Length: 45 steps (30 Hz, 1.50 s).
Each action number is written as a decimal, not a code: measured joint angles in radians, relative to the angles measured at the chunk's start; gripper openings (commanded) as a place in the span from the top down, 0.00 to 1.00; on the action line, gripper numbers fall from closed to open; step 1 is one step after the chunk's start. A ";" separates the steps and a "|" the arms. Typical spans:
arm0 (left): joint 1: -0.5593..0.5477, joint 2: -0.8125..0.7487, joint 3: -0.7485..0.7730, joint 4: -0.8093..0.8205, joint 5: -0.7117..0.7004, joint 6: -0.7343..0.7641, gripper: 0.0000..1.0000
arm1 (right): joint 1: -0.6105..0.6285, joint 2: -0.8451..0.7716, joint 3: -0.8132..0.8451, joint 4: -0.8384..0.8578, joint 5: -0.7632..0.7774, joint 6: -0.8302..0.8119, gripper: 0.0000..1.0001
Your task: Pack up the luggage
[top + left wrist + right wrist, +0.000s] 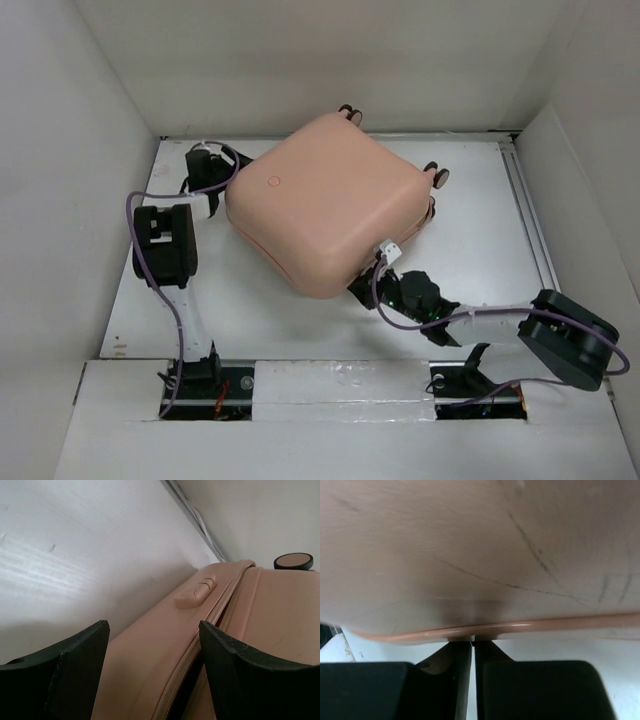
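A: Where the arms are bolted, how's the table (480,300)?
B: White, boxed by pale walls (300,60), with bare room to the right. Near me, the right gripper (472,647) is almost closed beneath the luggage (320,200) rim, nothing visibly held.
A: And the left gripper (152,630)?
B: Spread wide at its far-left side. The peach shell lies skewed mid-table, wheels (438,176) farthest.

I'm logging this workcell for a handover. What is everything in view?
luggage: one, peach-pink, closed, lying flat mid-table.
wheels: a few, pink-and-black, luggage's far side.
table: one, white, under everything.
cables: two, purple, along the arms.
left arm: one, black-and-white, left of luggage.
right arm: one, black-and-white, near right.
left claw: black, open, at the luggage's side seam.
right claw: black, shut, at the luggage's near rim.
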 measured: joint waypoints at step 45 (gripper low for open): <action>-0.250 -1.487 -1.159 -0.310 -0.254 0.147 0.85 | -0.416 -0.492 0.108 -0.874 -0.168 -0.052 1.00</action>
